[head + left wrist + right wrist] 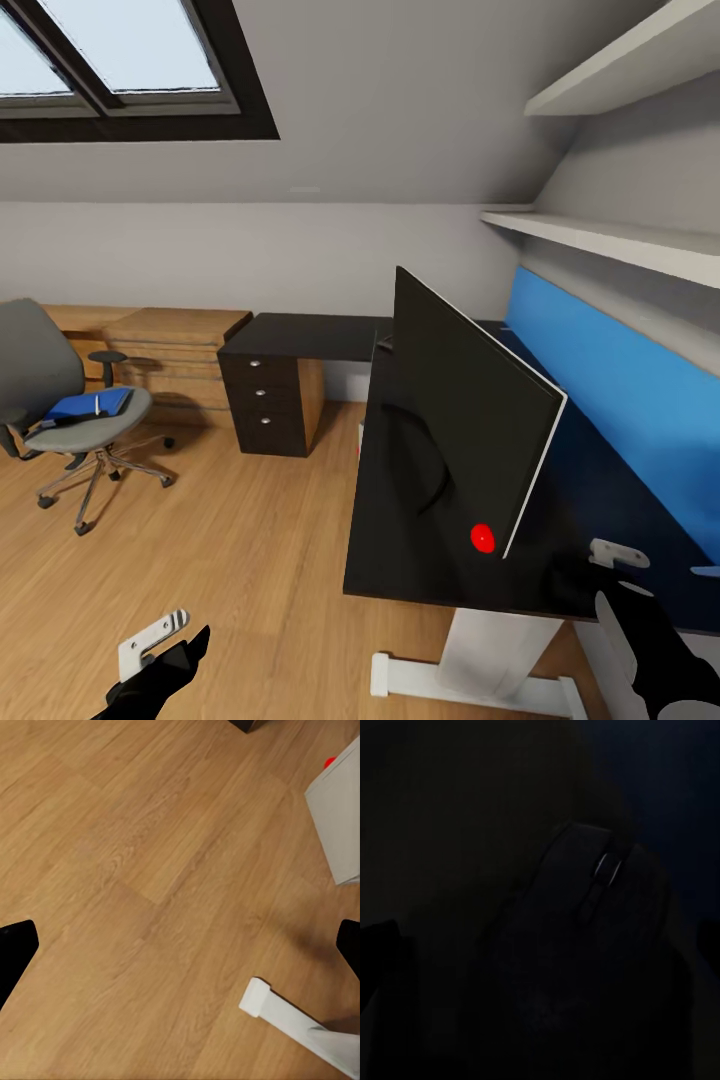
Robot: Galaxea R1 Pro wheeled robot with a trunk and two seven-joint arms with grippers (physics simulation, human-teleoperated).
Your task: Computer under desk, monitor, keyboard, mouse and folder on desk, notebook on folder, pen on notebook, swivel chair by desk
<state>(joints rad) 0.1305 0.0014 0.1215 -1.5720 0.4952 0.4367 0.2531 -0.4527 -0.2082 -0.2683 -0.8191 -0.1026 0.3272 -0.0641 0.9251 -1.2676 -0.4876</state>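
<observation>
The black monitor (470, 420) stands angled on the black-topped desk (400, 560), with a red dot at its lower corner. My right gripper (615, 575) hovers low over the desk's near right end, open above a dark mouse (592, 937) that is barely distinct in the dim right wrist view. The grey swivel chair (40, 370) sits far left. Blue flat items, the folder and notebook (85, 406), lie on its seat with the white pen (97, 402) on top. My left gripper (165, 650) hangs open over bare floor. The light grey computer (337, 817) stands on the floor nearby.
The desk's white foot (300, 1020) lies on the wood floor under my left gripper. A black three-drawer unit (265, 395) carries the desk's far wing, with a low light-wood cabinet (165, 345) beside it. White shelves (610, 240) overhang the blue back panel (620, 390).
</observation>
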